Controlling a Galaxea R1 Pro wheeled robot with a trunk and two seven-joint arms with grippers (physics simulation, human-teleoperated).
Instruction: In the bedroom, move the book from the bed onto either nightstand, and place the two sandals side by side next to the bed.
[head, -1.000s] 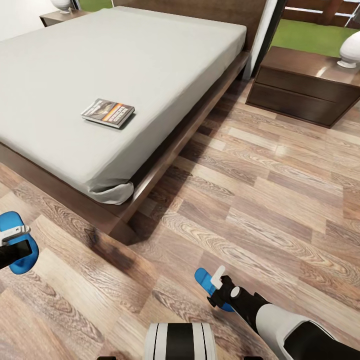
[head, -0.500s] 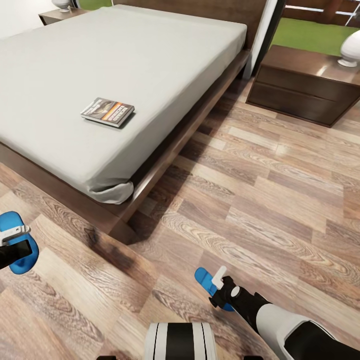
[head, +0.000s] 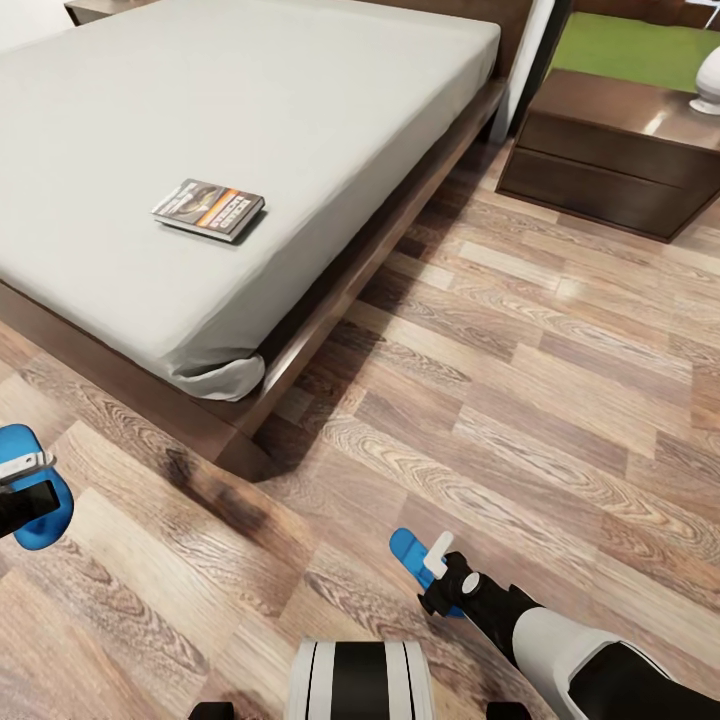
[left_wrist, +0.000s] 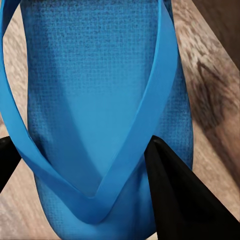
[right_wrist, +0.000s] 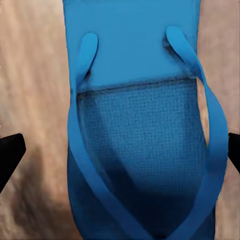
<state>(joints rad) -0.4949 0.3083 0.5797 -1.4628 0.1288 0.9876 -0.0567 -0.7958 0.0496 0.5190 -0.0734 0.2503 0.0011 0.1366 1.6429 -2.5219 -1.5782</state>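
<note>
- Sandals first: bright-blue flat sandal in left gripper (head: 22, 487), at the head view's left edge, held above the light-brown wood-plank floor (head: 520, 400); white and black fingers (head: 24, 466) closed across it.
- Left wrist view: black fingertips (left_wrist: 172, 190) close against the left sandal (left_wrist: 100, 100), one on each side of its blue V-strap (left_wrist: 155, 100); textured sole faces the camera, floor planks behind.
- Second bright-blue flat sandal (head: 412, 553) in right gripper (head: 437, 580), low over the floor near the robot's base; white finger (head: 437, 553) lies against it, heel end sticks out past the gripper.
- Right wrist view: right sandal (right_wrist: 135, 150) centred between two black fingertips (right_wrist: 11, 152) at the frame edges; gaps show beside the sole, so actual contact cannot be told here.
- White-and-black right forearm (head: 580, 655) runs back to the lower right corner.
- Small thin paperback book, dark cover with orange band (head: 208, 208), lies flat on the light-grey mattress, near the foot-side edge, well apart from both grippers.
- Large low bed with dark-brown wooden frame (head: 300, 340) fills the upper left.
- Low square dark-brown nightstand with glossy top (head: 610, 160) stands just beside the bed's head end, upper right; white rounded object (head: 708, 82) on top.
</note>
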